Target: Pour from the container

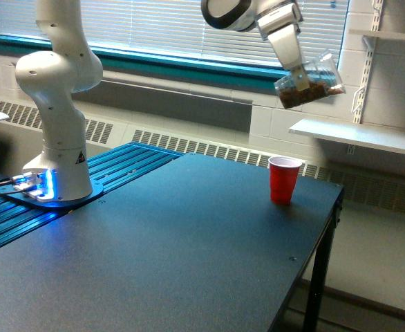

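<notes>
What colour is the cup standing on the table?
Red, with a pale inside at the rim. The cup shows in the exterior view, the only one given.

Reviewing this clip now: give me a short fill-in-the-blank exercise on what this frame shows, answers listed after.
1. The pincer holds a clear plastic cup containing ____ granules.
2. The cup standing upright on the black table is coloured ____.
3. The clear plastic cup is ____ rather than upright.
4. The red cup stands near the table edge at the exterior view's ____.

Missing words: brown; red; tilted; right
</notes>
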Robot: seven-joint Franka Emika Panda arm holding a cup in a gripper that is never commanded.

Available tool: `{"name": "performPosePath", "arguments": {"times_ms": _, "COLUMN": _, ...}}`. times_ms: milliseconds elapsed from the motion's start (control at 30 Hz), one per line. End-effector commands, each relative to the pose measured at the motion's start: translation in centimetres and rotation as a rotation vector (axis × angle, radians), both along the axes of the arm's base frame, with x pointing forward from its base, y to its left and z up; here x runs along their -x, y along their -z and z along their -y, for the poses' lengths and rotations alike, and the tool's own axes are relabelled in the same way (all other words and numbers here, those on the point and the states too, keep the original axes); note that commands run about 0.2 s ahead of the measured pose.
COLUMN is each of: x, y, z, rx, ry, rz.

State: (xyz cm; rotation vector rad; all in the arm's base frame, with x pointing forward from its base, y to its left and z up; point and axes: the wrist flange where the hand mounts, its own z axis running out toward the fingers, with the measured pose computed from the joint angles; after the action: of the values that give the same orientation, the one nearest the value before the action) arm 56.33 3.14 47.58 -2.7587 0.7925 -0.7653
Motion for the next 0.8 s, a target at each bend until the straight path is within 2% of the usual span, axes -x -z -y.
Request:
{"name": "performPosePath", "arguments": {"times_ms": 33, "x": 2.3, "y": -0.2, "z": -3.4, "rx": 0.036, "ry": -0.111, "rz": 0.030}}
{"name": "performPosePath", "arguments": {"times_ms": 467, "x": 7.3, "y": 2.3, "z": -8.8, "rx": 0.063, "ry": -0.242, "rz": 0.012}}
{"name": "performPosePath", "arguments": {"times_ms": 800, "x": 10.4, "y": 5.0, "z": -12.4, "rx": 0.094, "ry": -0.339, "rz": -0.039}}
